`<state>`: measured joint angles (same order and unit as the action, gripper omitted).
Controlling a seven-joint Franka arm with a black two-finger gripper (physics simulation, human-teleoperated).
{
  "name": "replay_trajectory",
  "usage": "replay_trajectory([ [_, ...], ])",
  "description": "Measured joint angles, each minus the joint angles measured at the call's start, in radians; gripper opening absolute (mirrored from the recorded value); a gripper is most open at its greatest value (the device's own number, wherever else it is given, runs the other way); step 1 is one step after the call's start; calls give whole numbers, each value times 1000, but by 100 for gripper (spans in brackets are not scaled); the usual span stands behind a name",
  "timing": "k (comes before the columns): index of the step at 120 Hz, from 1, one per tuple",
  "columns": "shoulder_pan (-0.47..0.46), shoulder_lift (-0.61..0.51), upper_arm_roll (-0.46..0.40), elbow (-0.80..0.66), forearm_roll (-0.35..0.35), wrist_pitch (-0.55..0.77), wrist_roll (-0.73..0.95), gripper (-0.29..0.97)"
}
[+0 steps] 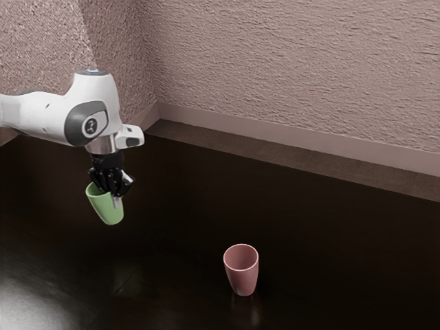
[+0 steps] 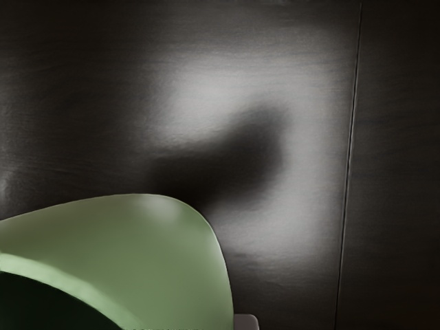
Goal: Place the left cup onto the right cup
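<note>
Two fingers (image 1: 112,182) pinch the green cup (image 1: 106,207) aloft, pink cup (image 1: 240,269) well apart.

Rough pinkish plaster walls (image 1: 289,62) meet in a corner above a pale baseboard (image 1: 295,137); soft glare (image 1: 20,306) pools on the dark glossy table (image 1: 344,227).

On my feed the arm (image 1: 41,113) is white with a grey joint cap, and the gripper (image 1: 114,192) is black. The green cup (image 1: 105,206) is a pale, plain mint; on the wrist view its mouth is much darker than its wall. At four o'clock from it on the exterior view, the pink cup (image 1: 240,269) is a plain dusty rose. The table (image 1: 330,240) is glossy blackish brown, with a whitish sheen and a dark shadow patch. The wall (image 1: 295,62) is pinkish beige with a rough stippled pattern, and the baseboard (image 1: 289,140) is paler and smooth.
</note>
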<state>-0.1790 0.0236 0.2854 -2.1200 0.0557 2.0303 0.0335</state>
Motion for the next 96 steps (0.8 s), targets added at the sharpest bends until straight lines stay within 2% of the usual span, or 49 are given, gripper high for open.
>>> replay_trajectory([
  [45,-83,7,-3,100,-2,-25,-21,-11],
  [96,-264,11,-4,179,-3,-61,-83,-11],
])
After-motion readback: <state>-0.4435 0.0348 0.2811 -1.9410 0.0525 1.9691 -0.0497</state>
